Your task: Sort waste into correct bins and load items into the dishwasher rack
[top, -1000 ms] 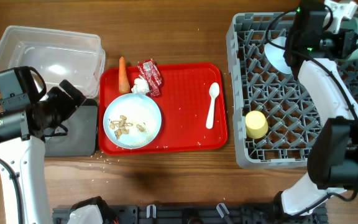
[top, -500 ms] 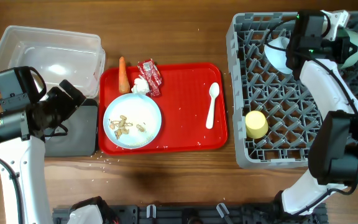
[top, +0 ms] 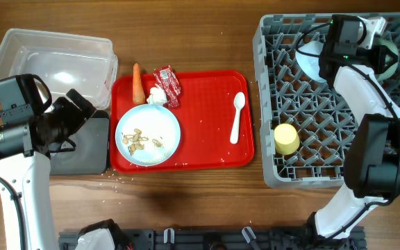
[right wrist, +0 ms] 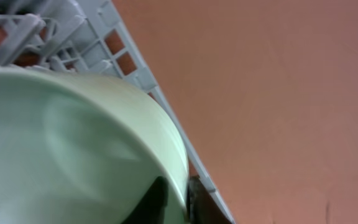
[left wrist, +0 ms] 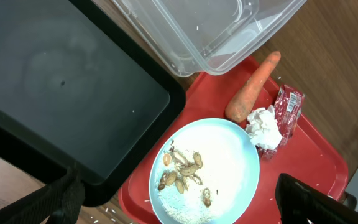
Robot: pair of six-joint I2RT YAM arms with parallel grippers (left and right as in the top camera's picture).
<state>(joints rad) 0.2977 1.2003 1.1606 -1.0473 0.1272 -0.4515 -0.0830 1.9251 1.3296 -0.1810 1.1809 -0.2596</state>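
Note:
My right gripper is opening around the rim of the pale green bowl, on edge over the far right of the grey dishwasher rack. In the right wrist view the fingers stand parted on either side of the bowl's rim beside the rack edge. A light blue bowl and a yellow cup sit in the rack. My left gripper is open and empty above the black tray. The blue plate with scraps, carrot, wrapper, tissue and white spoon lie on the red tray.
The clear tub stands at the far left behind the black tray. The red serving tray lies in the middle. Rice-like crumbs dot the wood in front of the trays. The rack's peg grid fills the right side.
My right gripper has brought the pale green bowl down and slightly left, closer to the rack's pegs. The left arm has not moved.

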